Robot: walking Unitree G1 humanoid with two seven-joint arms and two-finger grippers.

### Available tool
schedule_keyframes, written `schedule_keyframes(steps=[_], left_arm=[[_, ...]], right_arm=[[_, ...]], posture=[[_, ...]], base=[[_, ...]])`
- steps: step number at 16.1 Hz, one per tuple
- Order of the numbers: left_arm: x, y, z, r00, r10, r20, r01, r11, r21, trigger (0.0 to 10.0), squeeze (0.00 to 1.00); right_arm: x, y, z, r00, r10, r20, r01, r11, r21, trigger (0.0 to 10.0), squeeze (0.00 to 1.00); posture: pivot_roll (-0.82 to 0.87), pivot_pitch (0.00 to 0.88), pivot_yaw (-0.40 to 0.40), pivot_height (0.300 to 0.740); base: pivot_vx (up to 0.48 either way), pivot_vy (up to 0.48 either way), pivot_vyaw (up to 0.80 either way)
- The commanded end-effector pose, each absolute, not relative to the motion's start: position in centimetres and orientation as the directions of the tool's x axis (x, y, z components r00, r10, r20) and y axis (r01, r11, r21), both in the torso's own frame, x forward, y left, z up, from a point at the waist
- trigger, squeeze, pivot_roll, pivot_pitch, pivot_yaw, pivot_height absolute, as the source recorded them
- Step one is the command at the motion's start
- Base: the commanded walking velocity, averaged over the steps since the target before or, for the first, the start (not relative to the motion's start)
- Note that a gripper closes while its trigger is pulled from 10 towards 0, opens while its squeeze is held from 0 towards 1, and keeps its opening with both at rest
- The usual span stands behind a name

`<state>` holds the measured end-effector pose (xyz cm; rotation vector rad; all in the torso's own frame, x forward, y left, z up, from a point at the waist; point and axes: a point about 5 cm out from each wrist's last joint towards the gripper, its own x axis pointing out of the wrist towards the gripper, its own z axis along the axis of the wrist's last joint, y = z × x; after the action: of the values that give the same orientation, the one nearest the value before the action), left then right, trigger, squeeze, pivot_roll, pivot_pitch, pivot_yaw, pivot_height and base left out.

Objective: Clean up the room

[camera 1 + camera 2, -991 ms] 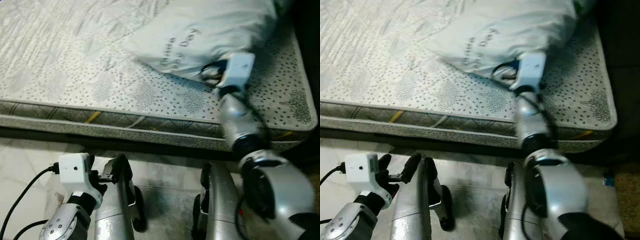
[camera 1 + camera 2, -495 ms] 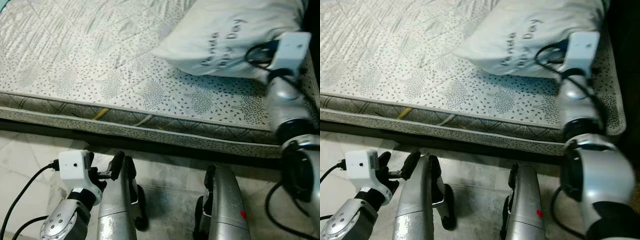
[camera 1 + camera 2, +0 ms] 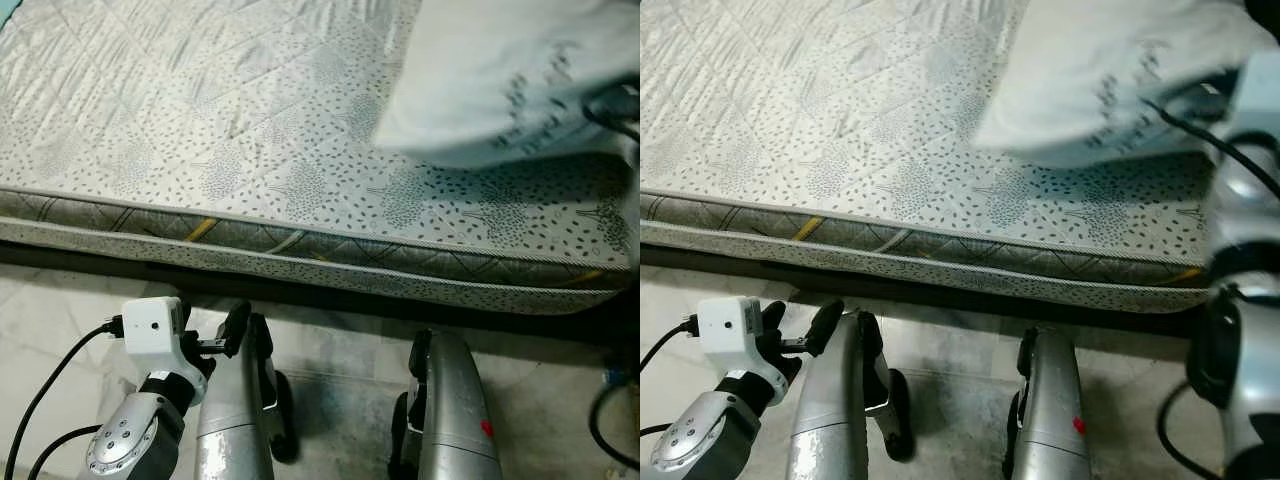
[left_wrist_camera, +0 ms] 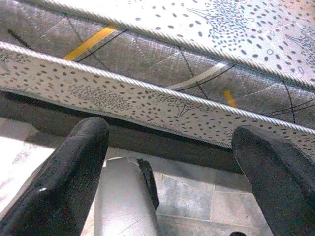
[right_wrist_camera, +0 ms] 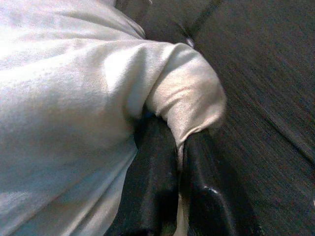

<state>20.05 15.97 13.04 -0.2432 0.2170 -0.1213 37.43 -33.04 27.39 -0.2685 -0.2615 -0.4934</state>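
Pillow [image 3: 510,80] has shifted toward the far right corner of the mattress [image 3: 200,130] and now looks partly lifted off it. Right gripper [image 5: 179,162] jaws pinched shut on a pillow corner. Left gripper [image 4: 167,167] hangs open below the mattress edge, idle. Likely repositioning the pillow at the head of the mattress.

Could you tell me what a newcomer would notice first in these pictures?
Most striking is the white pillow with dark lettering, held up over the far right part of the patterned mattress, its corner pinched in the right gripper. Down by the tiled floor, the left gripper hangs open in front of the mattress edge.
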Motion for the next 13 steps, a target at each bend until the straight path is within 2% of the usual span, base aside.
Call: schedule_keyframes(steps=[1, 7, 13], left_arm=[[19.9, 16.2, 12.6, 0.966, -0.135, -0.219, 0.079, 0.966, -0.246, 10.0, 0.00], [20.9, 16.2, 12.5, 0.963, -0.171, -0.210, 0.118, 0.963, -0.242, 10.0, 0.00], [21.6, 16.2, 12.5, 0.961, -0.193, -0.197, 0.144, 0.961, -0.238, 10.0, 0.00]], right_arm=[[36.2, -34.8, 28.9, 0.796, -0.471, 0.381, 0.556, 0.817, -0.151, 0.0, 0.00], [33.0, -37.8, 25.4, 0.781, -0.497, 0.379, 0.591, 0.785, -0.188, 0.0, 0.00], [30.8, -37.3, 23.8, 0.780, -0.488, 0.392, 0.582, 0.795, -0.169, 0.0, 0.00]], posture=[[-0.03, 0.283, 0.090, 0.552], [-0.07, 0.268, 0.121, 0.552], [-0.09, 0.245, 0.131, 0.552]], base=[[0.000, 0.000, 0.00], [0.000, 0.000, 0.00], [0.000, 0.000, 0.00]])
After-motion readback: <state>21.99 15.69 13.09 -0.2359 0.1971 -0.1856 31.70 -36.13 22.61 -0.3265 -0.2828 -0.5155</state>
